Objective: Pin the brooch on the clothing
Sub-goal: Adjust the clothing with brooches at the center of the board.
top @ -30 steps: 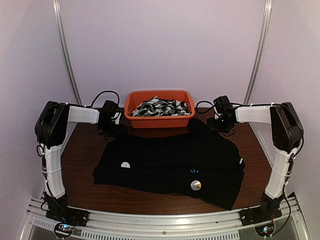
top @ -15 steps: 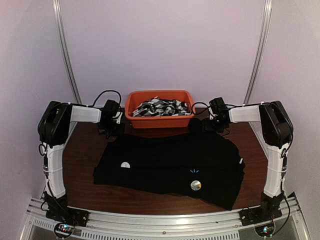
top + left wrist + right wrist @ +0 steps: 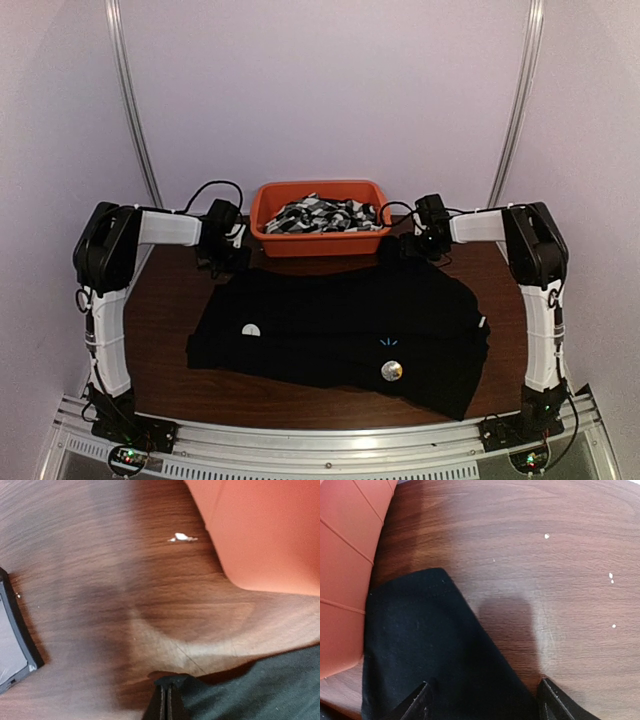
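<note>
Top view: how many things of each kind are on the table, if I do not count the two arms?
Black shirt: 1
Round shiny brooch: 1
Small white round piece on the shirt: 1
Orange tub: 1
Heap of black-and-white fabric in the tub: 1 (its pieces cannot be told apart)
Total: 5

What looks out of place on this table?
Nothing spilled or broken. The black shirt lies crooked, its near-right corner trailing toward the edge of the table, and a few white flecks dot the wood near the orange bin.
</note>
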Robot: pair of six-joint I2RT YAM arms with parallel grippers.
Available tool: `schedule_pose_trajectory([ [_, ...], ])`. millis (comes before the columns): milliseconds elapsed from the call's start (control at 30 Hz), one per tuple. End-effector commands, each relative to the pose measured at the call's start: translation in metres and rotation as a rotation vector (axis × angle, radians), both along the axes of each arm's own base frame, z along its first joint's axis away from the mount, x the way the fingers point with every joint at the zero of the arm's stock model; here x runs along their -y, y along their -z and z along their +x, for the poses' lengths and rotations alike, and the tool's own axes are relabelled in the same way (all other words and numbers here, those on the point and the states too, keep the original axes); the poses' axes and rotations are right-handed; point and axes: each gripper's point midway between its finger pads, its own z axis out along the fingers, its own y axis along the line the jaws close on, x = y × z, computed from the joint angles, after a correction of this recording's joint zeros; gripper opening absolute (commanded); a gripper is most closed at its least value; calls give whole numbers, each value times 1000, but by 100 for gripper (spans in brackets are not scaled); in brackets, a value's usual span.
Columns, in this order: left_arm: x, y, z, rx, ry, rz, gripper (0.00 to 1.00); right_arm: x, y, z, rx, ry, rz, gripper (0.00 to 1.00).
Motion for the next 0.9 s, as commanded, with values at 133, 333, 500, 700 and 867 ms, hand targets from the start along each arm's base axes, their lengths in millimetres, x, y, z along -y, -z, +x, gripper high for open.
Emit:
schedule_pose_trajectory([
  [133, 11, -36, -6, 51, 24, -45, 0, 8, 18, 8, -38, -20, 26, 60],
  [333, 13, -44, -6, 62, 20, -64, 0, -3, 37, -8, -94, -83, 71, 4],
  [500, 13, -51, -5, 76, 19, -71, 0, -5, 37, -15, -99, -108, 84, 0],
  [700, 14, -56, -6, 82, 22, -81, 0, -6, 38, -21, -143, -99, 86, 22],
  [867, 13, -57, -8, 85, 20, -79, 0, 4, 36, -27, -156, -35, 35, 51],
])
